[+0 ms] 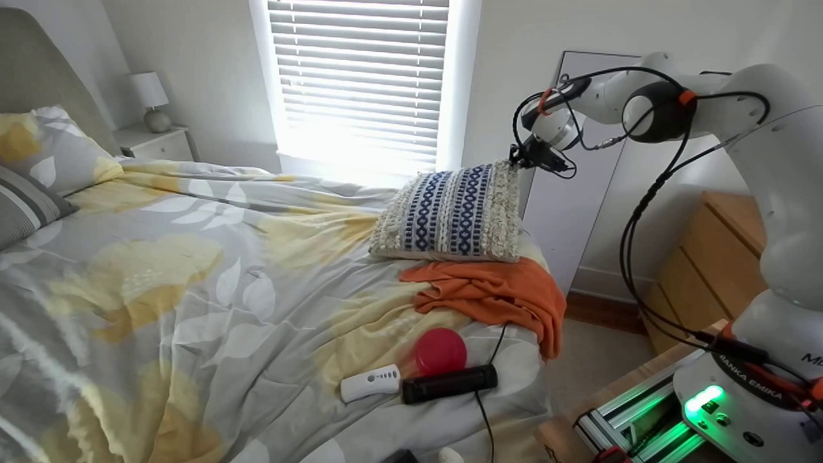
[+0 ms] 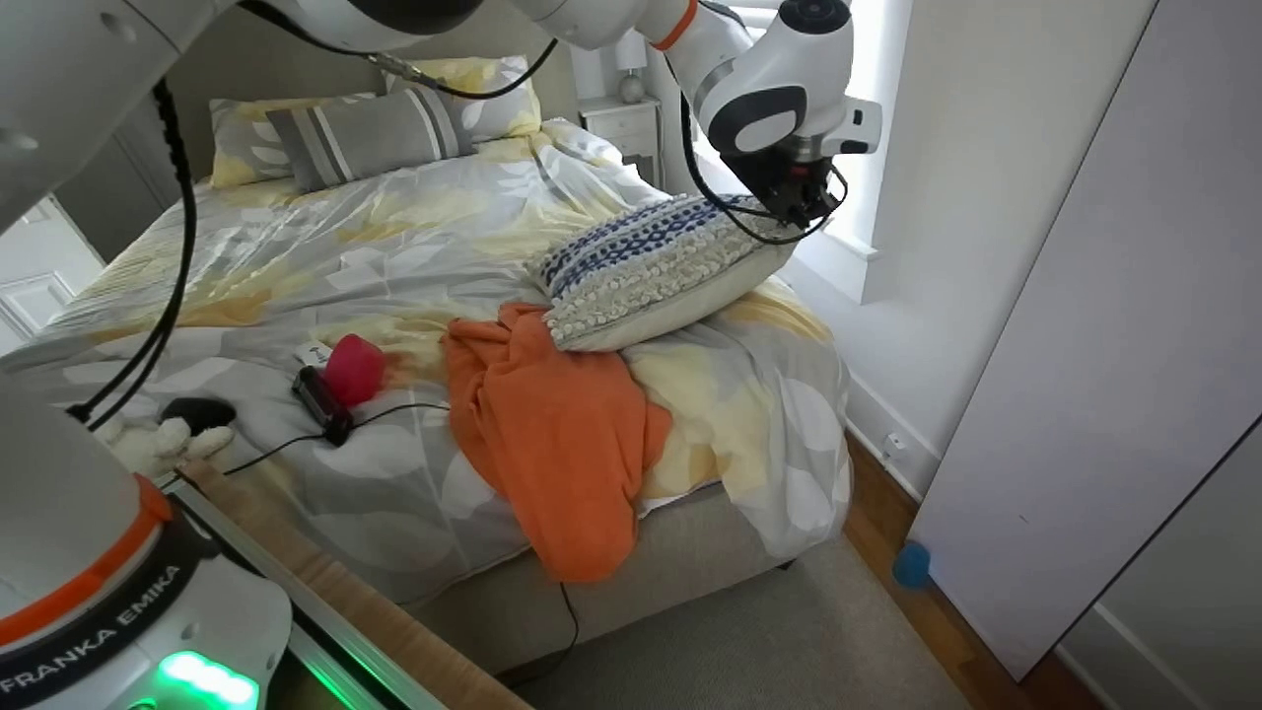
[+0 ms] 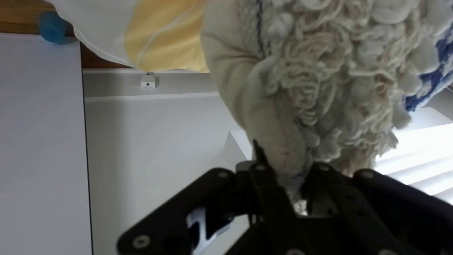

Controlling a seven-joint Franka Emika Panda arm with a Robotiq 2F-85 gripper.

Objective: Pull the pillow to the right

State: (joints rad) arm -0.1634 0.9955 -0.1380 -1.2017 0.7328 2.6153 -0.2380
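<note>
The pillow [image 1: 443,212] has navy-and-white patterned bands and cream nubby sections. It lies tilted at the foot of the bed, with one corner raised and its front edge down by the orange cloth. It also shows in an exterior view [image 2: 651,271] and fills much of the wrist view [image 3: 318,71]. My gripper [image 1: 515,158] is at the raised corner near the window, also seen in an exterior view [image 2: 810,212]. In the wrist view the gripper's black fingers [image 3: 288,173] are closed around the pillow's cream corner. The fingertips are partly hidden by the fabric.
The orange cloth [image 1: 495,296] hangs over the bed's end beside the pillow. A pink round object [image 1: 440,352], a black cylinder [image 1: 450,384] and a white remote [image 1: 370,383] lie on the bed [image 1: 257,321]. A pale panel [image 2: 1085,325] leans by the wall.
</note>
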